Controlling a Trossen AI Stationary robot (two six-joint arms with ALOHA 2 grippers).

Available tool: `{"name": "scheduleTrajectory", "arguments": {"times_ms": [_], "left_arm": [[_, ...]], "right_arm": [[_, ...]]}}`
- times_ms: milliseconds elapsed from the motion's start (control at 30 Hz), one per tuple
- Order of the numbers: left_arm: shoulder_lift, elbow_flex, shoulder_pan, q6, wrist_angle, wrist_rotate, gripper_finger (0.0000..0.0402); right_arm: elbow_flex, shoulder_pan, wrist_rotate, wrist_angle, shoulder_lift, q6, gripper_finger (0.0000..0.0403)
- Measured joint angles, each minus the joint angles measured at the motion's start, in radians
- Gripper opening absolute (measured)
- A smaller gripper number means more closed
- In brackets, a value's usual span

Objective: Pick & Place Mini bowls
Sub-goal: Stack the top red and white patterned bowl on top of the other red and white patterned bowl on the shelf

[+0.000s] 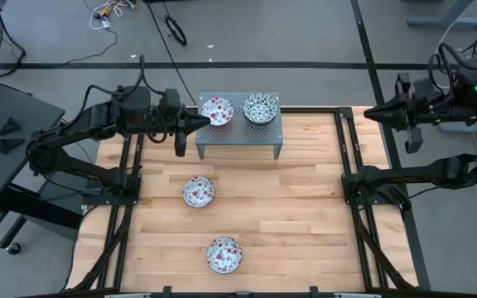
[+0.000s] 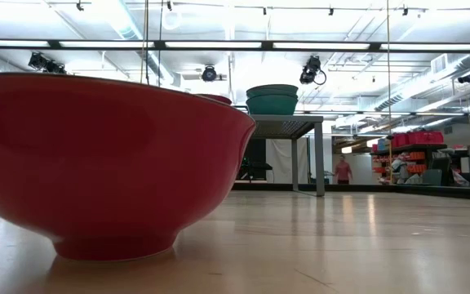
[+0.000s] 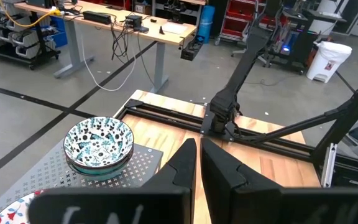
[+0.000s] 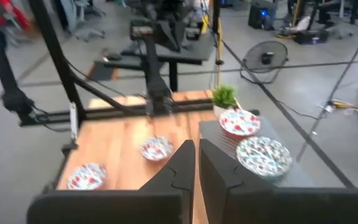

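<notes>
Left end effector [image 1: 203, 121], fingers pressed together and empty, sits beside the red bowl [image 1: 216, 110] on the stand [image 1: 238, 132]. Two red bowls [image 1: 198, 192] on the surface; next: grab one. Right end effector [image 1: 369, 113] pressed together, parked.

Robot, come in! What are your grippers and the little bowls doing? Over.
Left gripper shut, empty, beside grey perforated metal stand. Right gripper shut, idle. Three speckled bowls on stand, two red-speckled bowls on wooden table. Nothing blocking.

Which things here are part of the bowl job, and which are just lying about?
Job:
- red bowl on stand
- green bowl stack on stand
- red bowl mid-table
- red bowl near front edge
- grey stand

Lying about:
- floor cables
- fan
</notes>
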Motion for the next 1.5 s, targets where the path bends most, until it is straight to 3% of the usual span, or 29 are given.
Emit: {"name": "scheduleTrajectory", "arguments": {"times_ms": [300,667,1100,1267,1500], "left_arm": [[0.0,0.0,0.0,-0.008,-0.006,0.0,0.0028],[0.0,0.0,0.0,-0.007,-0.006,0.0,0.0028],[0.0,0.0,0.001,0.001,-0.034,-0.053,0.0032],[0.0,0.0,0.001,-0.002,-0.08,-0.053,0.0064],[0.0,0.0,0.001,-0.058,-0.174,-0.013,0.0145]], "right_arm": [[0.0,0.0,0.015,-0.035,0.0,-0.042,0.0025],[0.0,0.0,0.015,-0.032,0.0,0.066,0.0025],[0.0,0.0,0.015,-0.032,0.0,0.068,0.0025],[0.0,0.0,0.015,-0.032,0.0,0.067,0.0025],[0.0,0.0,0.015,-0.032,0.0,0.067,0.0025]]}}
